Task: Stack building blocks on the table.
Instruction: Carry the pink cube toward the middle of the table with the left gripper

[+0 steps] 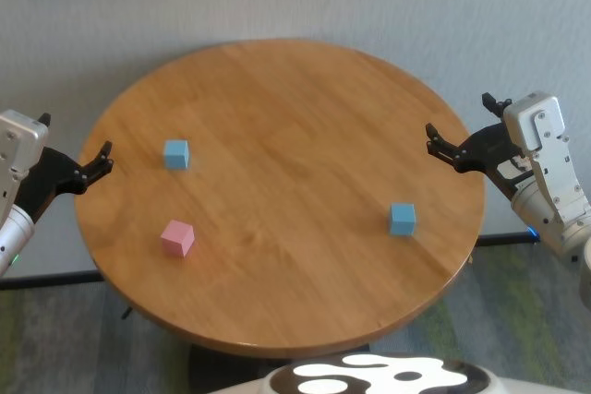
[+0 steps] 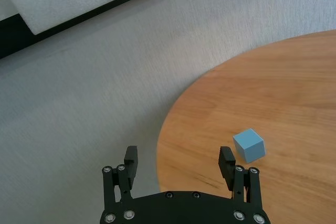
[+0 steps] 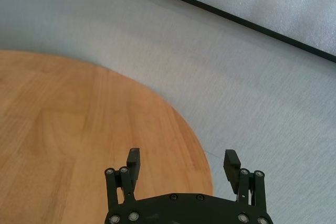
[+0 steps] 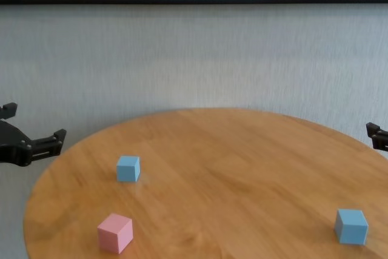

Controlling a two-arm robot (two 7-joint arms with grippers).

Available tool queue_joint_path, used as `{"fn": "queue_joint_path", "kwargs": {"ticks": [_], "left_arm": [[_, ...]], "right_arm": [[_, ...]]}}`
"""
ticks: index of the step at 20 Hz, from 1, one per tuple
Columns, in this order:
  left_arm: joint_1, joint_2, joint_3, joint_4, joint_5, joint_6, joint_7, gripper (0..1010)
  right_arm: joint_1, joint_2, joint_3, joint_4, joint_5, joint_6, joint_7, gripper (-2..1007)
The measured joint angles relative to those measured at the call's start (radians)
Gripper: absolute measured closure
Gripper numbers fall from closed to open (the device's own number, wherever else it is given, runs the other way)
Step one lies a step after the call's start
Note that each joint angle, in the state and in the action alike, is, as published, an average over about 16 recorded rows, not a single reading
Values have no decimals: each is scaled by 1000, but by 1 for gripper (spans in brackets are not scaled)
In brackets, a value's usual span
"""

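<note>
Stacking not started; all 3 blocks lie apart on bench [image 1: 277, 117].

- Pink block [image 1: 177, 238]: near-left, resting flat.
- Blue block, left [image 1: 176, 153]: just beyond the pink one, closest to L tool.
- Blue block, right [image 1: 402, 219]: well apart, on R side.
- L tool [image 1: 98, 161]: at bench's left rim, wide open, holding nothing.
- R tool [image 1: 441, 146]: at right rim, also wide open, nothing held.

Handling, est.: cubes look light, rigid, matte, so slip unlikely. Take each across 2 opposite flat side faces, mid-height, tool square to the faces. Seat each centred on the one below.
</note>
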Motion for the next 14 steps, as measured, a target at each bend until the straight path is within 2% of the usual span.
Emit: {"fn": "queue_joint_path", "kwargs": {"ticks": [14], "left_arm": [[0,0,0,0,0,0,0,9]], "right_arm": [[0,0,0,0,0,0,0,-1]]}}
